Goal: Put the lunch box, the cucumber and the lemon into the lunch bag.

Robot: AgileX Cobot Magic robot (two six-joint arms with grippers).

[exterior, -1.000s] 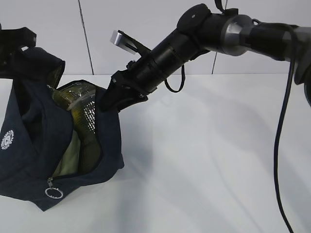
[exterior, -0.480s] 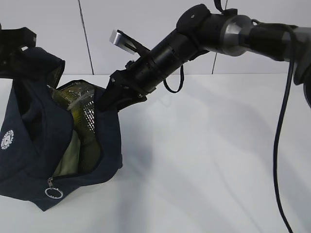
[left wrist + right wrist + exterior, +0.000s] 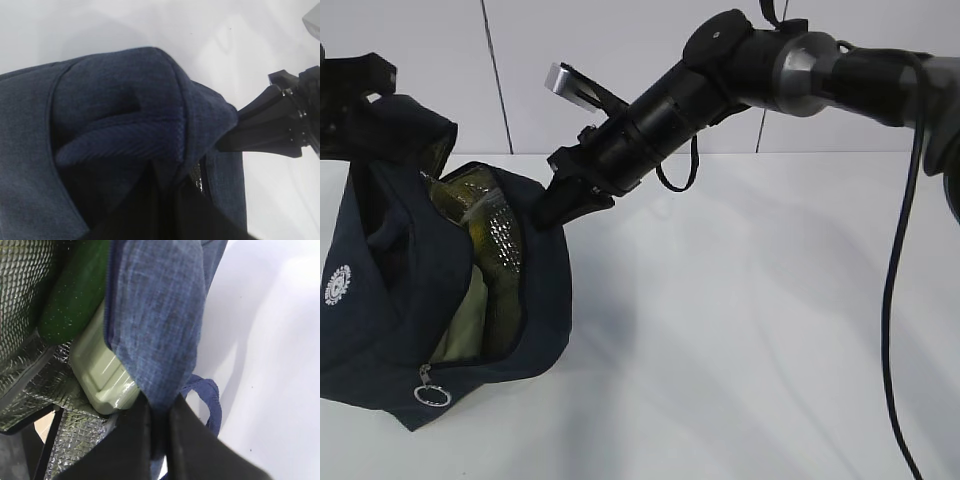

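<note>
The navy lunch bag [image 3: 380,330] stands at the left of the table, held open between both grippers. My left gripper [image 3: 345,100] is shut on its upper left flap; in the left wrist view [image 3: 170,190] the navy fabric [image 3: 125,100] runs into the dark jaws. My right gripper [image 3: 545,205] is shut on the bag's right rim [image 3: 155,315], fingers [image 3: 200,440] on either side of the wall. Inside lie the lunch box with its sage-green lid [image 3: 100,375], also seen in the exterior view [image 3: 470,315], and the dark green cucumber [image 3: 75,290]. The lemon is hidden.
The bag's zipper ring pull [image 3: 431,397] hangs at its lower front and a white round logo [image 3: 335,285] is on its left side. A strap loop [image 3: 212,400] hangs outside the rim. The white table [image 3: 750,330] stretches to the right. The right arm [image 3: 770,70] crosses above.
My right gripper has closed on the bag's right rim. The left gripper holds as before.
</note>
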